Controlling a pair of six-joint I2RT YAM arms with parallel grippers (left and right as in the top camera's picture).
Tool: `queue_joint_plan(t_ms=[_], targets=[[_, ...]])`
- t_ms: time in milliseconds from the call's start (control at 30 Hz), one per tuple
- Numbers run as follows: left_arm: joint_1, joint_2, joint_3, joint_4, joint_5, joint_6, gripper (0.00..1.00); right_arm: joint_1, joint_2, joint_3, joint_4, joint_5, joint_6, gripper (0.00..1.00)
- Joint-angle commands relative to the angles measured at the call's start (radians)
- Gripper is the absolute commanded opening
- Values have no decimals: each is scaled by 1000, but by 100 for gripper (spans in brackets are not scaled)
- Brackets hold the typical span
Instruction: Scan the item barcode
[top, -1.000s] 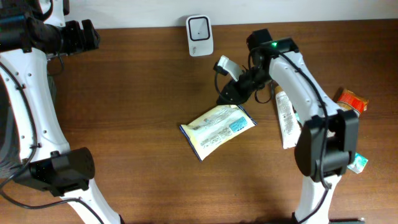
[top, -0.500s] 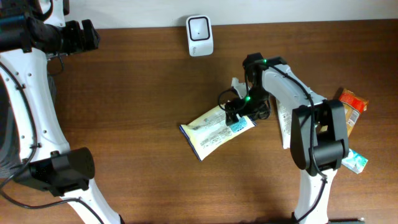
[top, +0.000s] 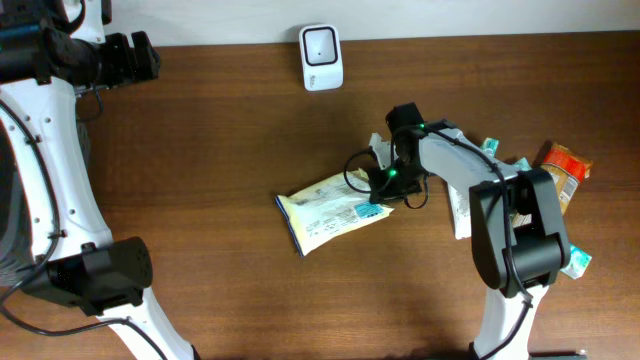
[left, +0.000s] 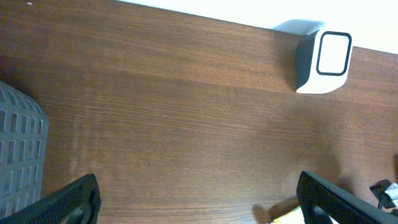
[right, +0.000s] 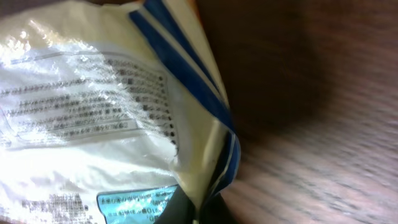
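A pale yellow packet (top: 325, 212) with printed text and a light blue label lies flat in the middle of the table. My right gripper (top: 385, 185) is down at its right end, shut on the packet's edge. In the right wrist view, the packet (right: 93, 112) fills the left side and its blue-trimmed seam is pinched between the dark fingertips of my right gripper (right: 199, 210). The white scanner (top: 321, 44) stands at the table's far edge and also shows as the scanner (left: 324, 61) in the left wrist view. My left gripper (left: 199, 202) hangs open over bare wood, far left, holding nothing.
A white tube (top: 461, 195) lies partly under the right arm. An orange packet (top: 562, 165) and a teal packet (top: 575, 262) sit near the right edge. A grey mesh surface (left: 22, 155) shows at the left of the left wrist view.
My right gripper dropped from above the packet to its right edge and closed on it. The packet has slid a little to the left. The left arm has not moved.
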Motion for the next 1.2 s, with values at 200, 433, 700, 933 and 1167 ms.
queue_joint_plan(t_ms=[200,433,700,933,1167], targets=[[3,7,2,2,1,8,99,13,-90,159,-164,95,-31,4],[3,7,2,2,0,8,99,29,-76,238,-151,175,-430,99],[3,7,2,2,1,8,99,140,2,179,-1,192,-889,99],[3,7,2,2,1,8,99,138,109,151,12,202,-945,99],[3,7,2,2,0,8,99,138,165,151,-41,192,-905,63]])
